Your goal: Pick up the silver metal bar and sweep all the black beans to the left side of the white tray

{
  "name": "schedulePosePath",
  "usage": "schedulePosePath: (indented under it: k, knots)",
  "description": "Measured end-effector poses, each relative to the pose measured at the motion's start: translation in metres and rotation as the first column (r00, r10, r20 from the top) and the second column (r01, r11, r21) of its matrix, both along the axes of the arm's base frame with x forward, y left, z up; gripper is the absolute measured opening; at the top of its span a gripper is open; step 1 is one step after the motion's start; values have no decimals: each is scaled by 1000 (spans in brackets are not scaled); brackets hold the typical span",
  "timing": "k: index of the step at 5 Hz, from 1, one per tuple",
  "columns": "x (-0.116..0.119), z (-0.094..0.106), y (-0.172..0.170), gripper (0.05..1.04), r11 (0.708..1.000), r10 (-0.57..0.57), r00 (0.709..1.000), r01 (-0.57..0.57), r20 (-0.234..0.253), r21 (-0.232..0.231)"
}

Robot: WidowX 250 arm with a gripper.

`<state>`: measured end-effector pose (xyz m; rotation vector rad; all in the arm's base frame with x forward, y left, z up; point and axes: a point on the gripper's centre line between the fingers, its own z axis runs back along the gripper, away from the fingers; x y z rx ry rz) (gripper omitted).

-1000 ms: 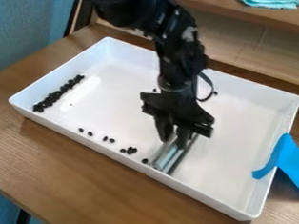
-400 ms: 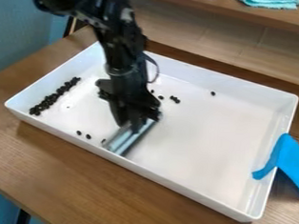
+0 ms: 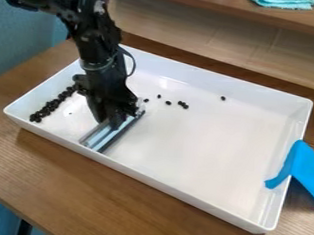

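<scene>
Here, the pincer (image 3: 117, 120) holds a flat scraper (image 3: 108, 135).

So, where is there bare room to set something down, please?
The tray floor from scraper to blue cloth, nearer than the loose bits; the table along the tray's near side. Crowded: tray's left end, with gripper and bit row.

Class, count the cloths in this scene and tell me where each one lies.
2: a blue cloth draped over the right-hand rim of the white tray, and a turquoise cloth on the wooden shelf behind it.
</scene>
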<state>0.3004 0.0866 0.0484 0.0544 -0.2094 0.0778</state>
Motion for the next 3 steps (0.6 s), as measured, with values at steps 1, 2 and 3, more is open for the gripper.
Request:
schedulePosePath:
  k: [1, 2, 3]
  knots:
    - [3, 0, 15, 340, 1000, -4, 1000, 4, 9, 18]
    - [6, 0, 32, 340, 999, -8, 1000, 8, 8, 45]
    - [15, 3, 62, 340, 998, 11, 1000, -10, -9, 68]
